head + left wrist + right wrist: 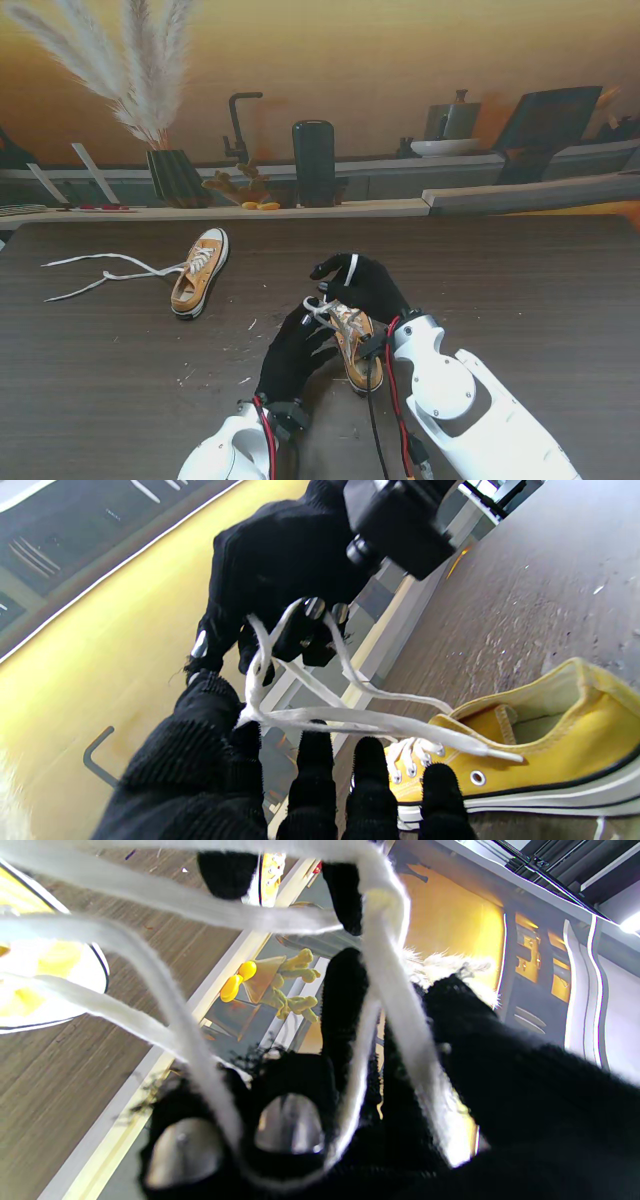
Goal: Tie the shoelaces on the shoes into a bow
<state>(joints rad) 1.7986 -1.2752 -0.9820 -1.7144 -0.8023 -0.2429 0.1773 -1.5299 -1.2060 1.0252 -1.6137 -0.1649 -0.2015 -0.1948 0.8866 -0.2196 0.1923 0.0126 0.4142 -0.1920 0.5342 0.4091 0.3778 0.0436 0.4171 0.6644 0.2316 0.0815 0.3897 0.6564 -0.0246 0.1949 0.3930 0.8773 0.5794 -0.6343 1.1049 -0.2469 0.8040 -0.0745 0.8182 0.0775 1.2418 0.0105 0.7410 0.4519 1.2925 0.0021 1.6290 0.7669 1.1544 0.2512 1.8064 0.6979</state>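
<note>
**Both hands on the laces of the near shoe, dark wood table under a staged kitchen backdrop**

The surface is a dark brown wood-grain table (520, 290), flecked with small pale crumbs or chips near its middle. Along its far edge runs a pale ledge (300, 211) carrying a ribbed dark vase of pampas grass (176, 176), a black rectangular stand (314, 162) and a small yellow-and-tan toy figure (243, 188). Behind is an orange-lit kitchen backdrop with a black tap (238, 122) and a white bowl (445, 147).

Two mustard-yellow canvas sneakers lie on the table. The far sneaker (199, 273) sits to the left, its white laces (100, 272) trailing loose across the wood. The near sneaker (357, 347) lies between the two black-gloved hands.

The left hand (293, 352) is partly open, with that shoe's white laces (320, 717) across its fingers. The right hand (362, 284) is curled with lace strands running over and between its fingers (345, 1005), closed on them. The strands hang in loose curves between both hands above the shoe's tongue.
</note>
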